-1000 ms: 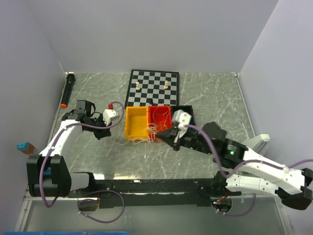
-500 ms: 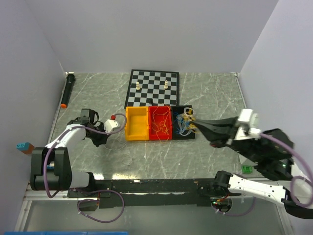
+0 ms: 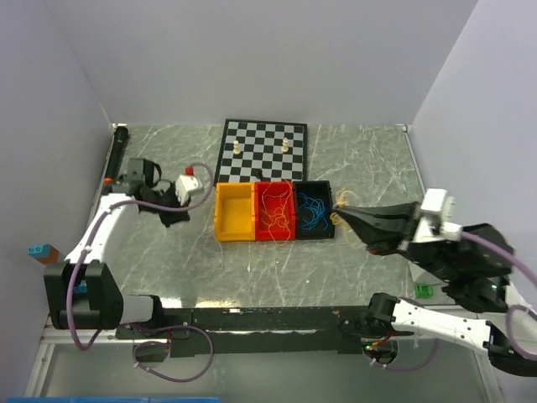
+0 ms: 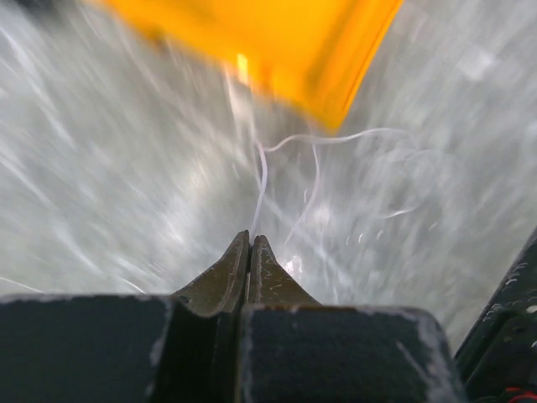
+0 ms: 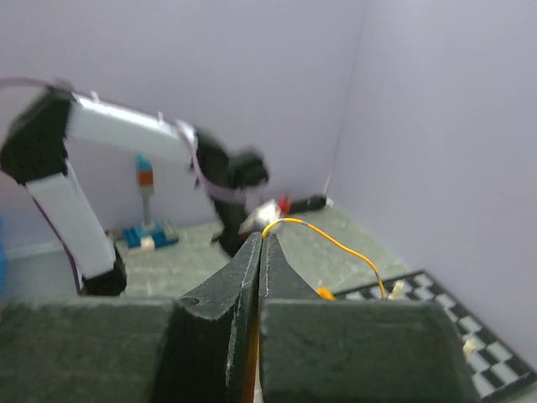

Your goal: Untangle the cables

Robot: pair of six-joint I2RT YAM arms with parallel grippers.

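Observation:
Three bins sit side by side: yellow [image 3: 235, 210], red [image 3: 275, 210] and black [image 3: 315, 210]. Orange-yellow cables [image 3: 277, 214] curl in the red bin and blue cables [image 3: 314, 211] lie in the black one. My right gripper [image 3: 338, 212] hovers just right of the black bin, shut on an orange-yellow cable [image 5: 336, 243] that arcs away from its tip [image 5: 262, 235]. My left gripper [image 3: 174, 218] is left of the yellow bin [image 4: 277, 42], low over the table. It [image 4: 250, 238] is shut on a whitish cable [image 4: 262, 172] that runs toward that bin.
A chessboard [image 3: 262, 151] with two pale pieces lies behind the bins. A black marker with an orange tip [image 3: 116, 155] rests along the left wall. A blue-and-brown block [image 3: 42, 250] stands at the left edge, and a small green item [image 3: 422, 290] lies near the right arm.
My right gripper has swung from the front of the bins to their right side, carrying the orange-yellow cable. The left gripper has shifted back toward the wall. The whitish tangle before the bins has thinned to a few strands.

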